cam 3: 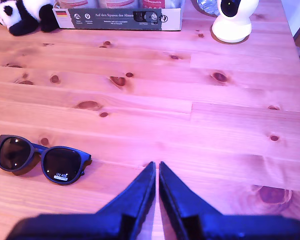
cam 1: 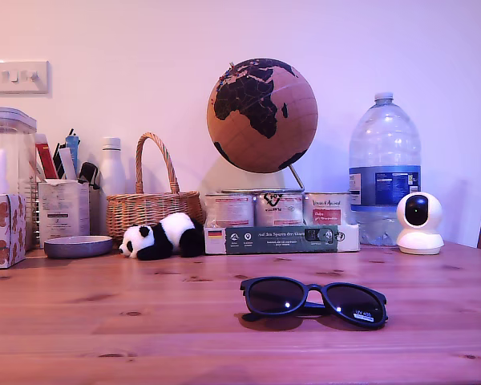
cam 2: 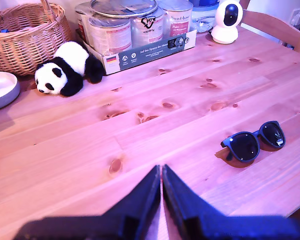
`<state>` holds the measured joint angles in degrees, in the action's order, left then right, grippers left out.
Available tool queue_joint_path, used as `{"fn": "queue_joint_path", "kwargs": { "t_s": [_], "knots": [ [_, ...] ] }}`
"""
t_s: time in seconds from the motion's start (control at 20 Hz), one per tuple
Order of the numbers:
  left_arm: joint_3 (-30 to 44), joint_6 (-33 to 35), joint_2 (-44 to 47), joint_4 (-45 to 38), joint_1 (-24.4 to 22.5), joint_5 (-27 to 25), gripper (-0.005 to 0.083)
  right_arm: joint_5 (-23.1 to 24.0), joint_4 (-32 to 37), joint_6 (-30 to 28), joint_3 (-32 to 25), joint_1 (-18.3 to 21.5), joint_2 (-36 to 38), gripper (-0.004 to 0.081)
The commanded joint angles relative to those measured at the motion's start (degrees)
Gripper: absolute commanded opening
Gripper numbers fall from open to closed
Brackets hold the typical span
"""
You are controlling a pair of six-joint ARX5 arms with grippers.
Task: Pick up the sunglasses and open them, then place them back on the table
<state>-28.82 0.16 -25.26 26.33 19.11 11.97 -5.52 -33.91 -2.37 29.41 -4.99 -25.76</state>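
In the exterior view, one pair of sunglasses (cam 1: 314, 301), matte black with a white lens sticker, is lying on the tabletop (cam 1: 104, 321). In the first wrist view, my first claw (cam 2: 161, 170) is being held nearly closed, empty, the sunglasses (cam 2: 254, 141) well apart. In the second wrist view, my second claw (cam 3: 157, 166) is likewise pinched, empty, the sunglasses (cam 3: 40, 159) lying apart.

Sunglasses (cam 1: 314, 301) lie folded on the table (cam 1: 104, 337); stuffed panda (cam 1: 160, 237) sits well behind.

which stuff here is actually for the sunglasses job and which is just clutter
For the job: sunglasses, table, my first pincer, my second pincer.
Just lying about: panda toy, wicker basket, globe, water bottle, white camera.
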Motion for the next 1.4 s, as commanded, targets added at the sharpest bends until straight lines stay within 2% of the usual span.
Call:
{"fn": "queue_joint_path", "kwargs": {
  "t_s": [0.0,0.4,0.55,0.6,0.7,0.85,1.25,1.35],
  "knots": [
    [0.72,4.35,-0.24,-4.85,0.17,7.69,-0.0021,-0.13,1.49,-1.99,-0.94,-0.24,-0.22,-0.001],
    [0.72,4.72,-0.26,-5.22,0.2,7.69,-0.0021,-0.68,1.49,-1.95,-0.94,-0.26,-0.22,-0.0011],
    [0.59,7.06,-1.7,-5.97,1.11,7.96,-0.0021,-5.16,1.46,0.33,-0.92,-0.31,-0.22,-0.0011],
    [0.46,9.7,-2.6,-6.12,1.99,7.98,-0.0021,-6.73,1.44,0.92,-0.92,-0.39,-0.22,-0.0011],
    [-0.17,13.81,-5.29,-6.75,4.59,7.93,-0.0021,-11.02,1.33,1.4,-0.92,-1.36,-0.72,-0.0011],
    [-2.49,18.38,-11.28,-7.48,9.97,6.64,-0.0021,-13.68,0.66,5.62,-0.9,-3.93,-2.73,-0.0011],
    [-12.22,34.25,-32.85,-7.48,25.73,-1.36,-0.0021,-13.66,0.83,8.61,-0.87,-12.79,-14.53,-0.0011],
    [-14.97,37.48,-37.83,-7.5,28.35,-3.19,0.0015,-13.66,0.83,8.63,-0.87,-13.99,-16.87,-0.0011]
  ]
}}
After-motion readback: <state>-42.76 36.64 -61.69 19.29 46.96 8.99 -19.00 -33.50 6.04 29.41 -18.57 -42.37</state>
